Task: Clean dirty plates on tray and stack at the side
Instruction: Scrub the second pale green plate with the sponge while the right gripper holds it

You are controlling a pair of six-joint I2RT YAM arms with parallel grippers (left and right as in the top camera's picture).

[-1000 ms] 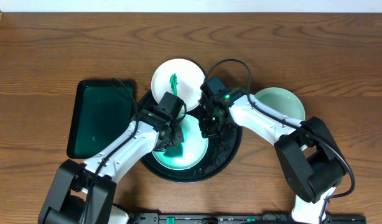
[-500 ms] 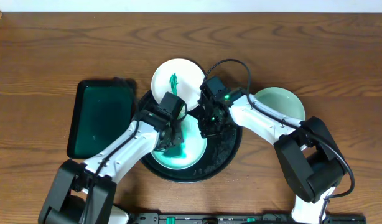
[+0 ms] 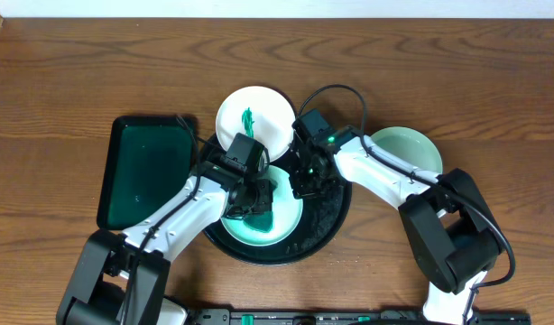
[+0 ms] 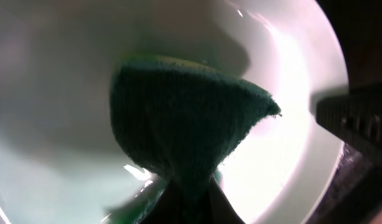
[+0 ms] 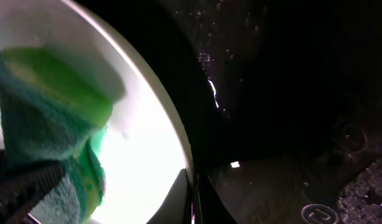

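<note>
A pale-green plate (image 3: 281, 224) lies in the black tray (image 3: 327, 217). My left gripper (image 3: 252, 203) is shut on a green sponge (image 4: 185, 118) and presses it on this plate's inside (image 4: 290, 81). My right gripper (image 3: 304, 185) is shut on the plate's right rim (image 5: 185, 158), one finger on each side. A second plate (image 3: 255, 116) with a green smear leans on the tray's far rim. A third plate (image 3: 405, 150), with no smear showing, lies on the table to the right.
A rectangular dark-green tray (image 3: 143, 171) lies at the left on the wooden table. The black tray's wet floor (image 5: 284, 106) shows in the right wrist view. Both arms crowd over the black tray.
My left gripper has moved the sponge a little to the right over the plate. The right gripper has kept its hold on the rim. The smeared plate has shifted slightly left.
</note>
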